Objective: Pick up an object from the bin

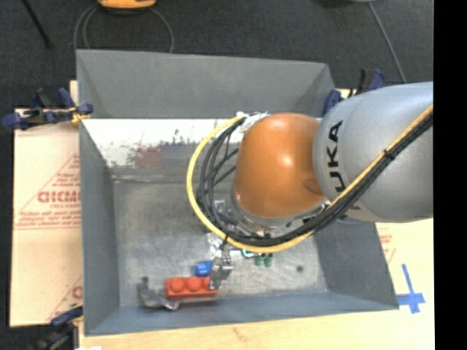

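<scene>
**Gripper low at the bin's front edge, beside a red brick**

Lettering: black "UKA" legible on the grey arm (379, 159), running up its side next to the orange cover (277, 166). No other writing made out on the robot or on the bin's contents.

Container: grey metal bin (98, 217), floor mostly bare. Contents few, all near the front wall:
- red studded brick (191, 286), lying flat, long side along the front wall
- small blue piece (202, 269), just behind the brick
- grey metal part (155, 297), at the brick's left end, toward the front-left corner
- small green thing (263, 259), to the right, partly under the arm

Gripper (221, 267): down close to the floor, below the cover and its cable loop (195, 188). Sits at the brick's right end, just right of the blue piece. Contact with either not clear. Open or closed: cannot tell.
</scene>
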{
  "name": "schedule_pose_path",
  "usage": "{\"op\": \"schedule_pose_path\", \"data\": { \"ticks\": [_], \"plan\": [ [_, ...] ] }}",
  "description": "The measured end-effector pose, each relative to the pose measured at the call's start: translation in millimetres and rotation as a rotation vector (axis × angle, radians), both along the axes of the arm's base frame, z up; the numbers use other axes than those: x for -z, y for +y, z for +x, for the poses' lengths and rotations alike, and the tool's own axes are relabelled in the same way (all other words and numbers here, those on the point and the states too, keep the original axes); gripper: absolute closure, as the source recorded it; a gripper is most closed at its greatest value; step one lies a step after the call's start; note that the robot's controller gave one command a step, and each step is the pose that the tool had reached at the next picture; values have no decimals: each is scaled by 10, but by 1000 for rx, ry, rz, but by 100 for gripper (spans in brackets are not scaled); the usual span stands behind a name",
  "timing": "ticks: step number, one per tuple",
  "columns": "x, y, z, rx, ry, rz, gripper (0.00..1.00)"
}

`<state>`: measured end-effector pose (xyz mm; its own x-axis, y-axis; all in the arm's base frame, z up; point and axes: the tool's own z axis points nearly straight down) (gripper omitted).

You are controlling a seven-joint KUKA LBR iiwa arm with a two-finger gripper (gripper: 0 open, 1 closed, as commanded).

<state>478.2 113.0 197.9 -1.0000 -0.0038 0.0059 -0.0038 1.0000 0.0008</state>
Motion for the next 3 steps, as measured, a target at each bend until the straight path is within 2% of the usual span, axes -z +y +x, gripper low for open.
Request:
{"op": "schedule_pose_path", "data": {
  "ticks": [1,2,3],
  "plan": [
    [1219,-280,98,-161,-13,0,0],
    [1191,-267,106,-158,-15,2,100],
    [-26,-664,646,-568,-15,-2,100]
  ]
}}
